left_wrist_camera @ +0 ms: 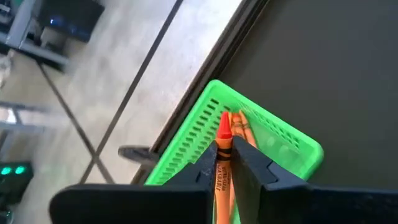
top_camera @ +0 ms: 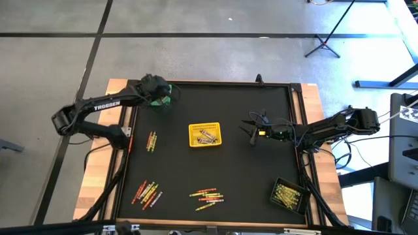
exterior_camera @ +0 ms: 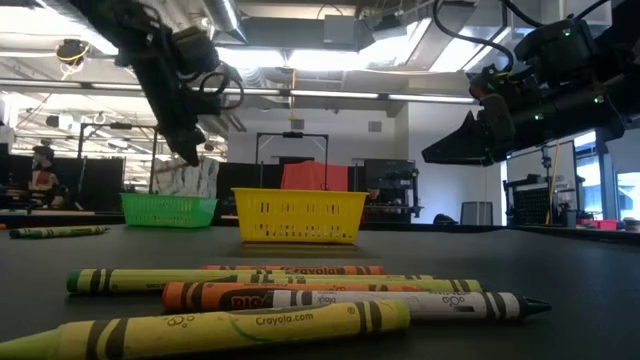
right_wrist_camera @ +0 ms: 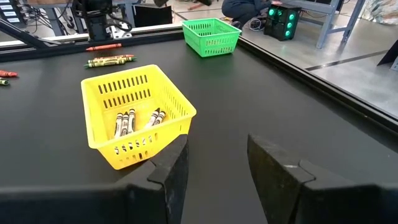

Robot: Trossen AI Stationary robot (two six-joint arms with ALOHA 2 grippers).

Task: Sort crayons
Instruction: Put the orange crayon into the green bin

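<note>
Left gripper [left_wrist_camera: 225, 163]: closed narrow on an orange crayon [left_wrist_camera: 223, 146], whose tip sticks out past the fingertips; a second orange stick seems to lie alongside it, though whether it is also gripped cannot be told.
Left gripper, place: raised above the green basket [left_wrist_camera: 205, 134] at the far left corner of the table [top_camera: 241, 163], as the high view shows.
Green basket: a mesh tray, directly under the held crayon's tip; a few orange crayons are visible inside, beyond the fingers.
Right gripper [right_wrist_camera: 214, 165]: fingers apart, nothing between them; it waits above the mat just right of the yellow basket [right_wrist_camera: 134, 112].
Yellow basket: near the table's middle, with a few crayons lying on its floor.
Black basket [top_camera: 289, 194]: near right corner, filled with yellowish-green crayons.
Loose crayons, near left [top_camera: 147, 192]: a scattered bunch of red, orange and yellow sticks.
Loose crayons, near middle [top_camera: 208, 196]: another mixed bunch on the mat.
Loose crayons, left side [top_camera: 151, 140]: a small group between the green basket and the near bunches.
Step in hand: most likely delivery of the orange crayon to the green basket.
Next move: probably a short descent, then parting the fingers so the crayon falls inside the rim, not onto it.
</note>
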